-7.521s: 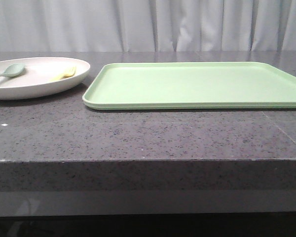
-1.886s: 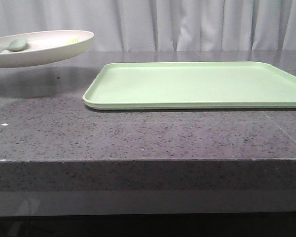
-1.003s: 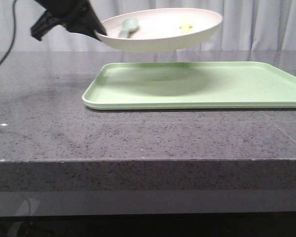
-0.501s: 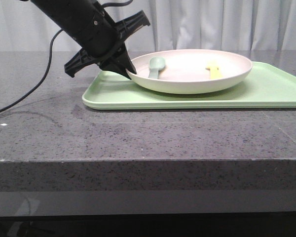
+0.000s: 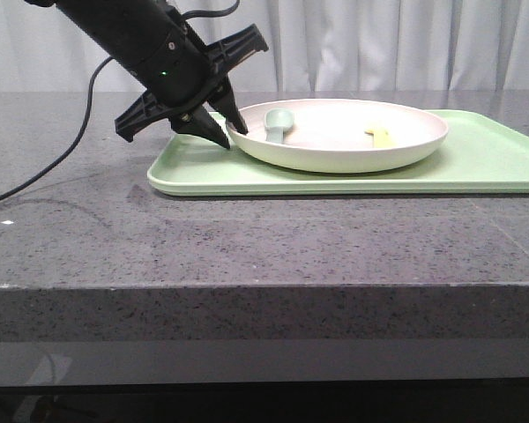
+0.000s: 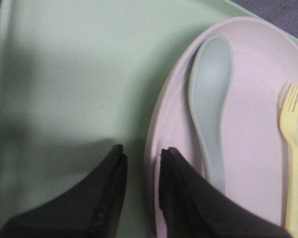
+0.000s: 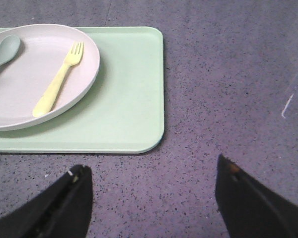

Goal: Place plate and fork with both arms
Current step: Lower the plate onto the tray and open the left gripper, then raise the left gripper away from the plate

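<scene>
In the front view we see the left arm (image 5: pixel 132 40) reaching down from the upper left, its left tool (image 5: pixel 232 134) at the near-left rim of the plate (image 5: pixel 339 150). The plate sits on the light-green tray (image 5: pixel 476 167), toward the tray's left half, and the tray lies on the grey speckled desk (image 5: pixel 247 238). In the plate we spot the grey-green spoon (image 5: pixel 278 122) near the tool's side and the pale-yellow fork (image 5: pixel 379 136) further right, well apart from the spoon. A black cable (image 5: pixel 70 132) trails from the arm down to the desk.

Over to the left wrist view: the left tool (image 6: pixel 141 161) has its two fingers (image 6: pixel 109 193) set narrowly apart, one outside the plate (image 6: pixel 258 129) over the tray (image 6: pixel 79 74), the other over the plate's inside. The rim runs through the gap; we cannot tell whether the fingers actually press on it. The spoon (image 6: pixel 211 99) lies just beside the inner finger, the fork (image 6: pixel 290 148) beyond it, tines pointing away from the fingers.

Now the right wrist view: the right tool (image 7: pixel 151 198) is spread wide over bare desk (image 7: pixel 228 74), holding nothing, near the tray's (image 7: pixel 134 99) corner. The plate (image 7: pixel 20 99) carries the fork (image 7: pixel 59 82) and the spoon (image 7: pixel 2 52) at the frame edge.
</scene>
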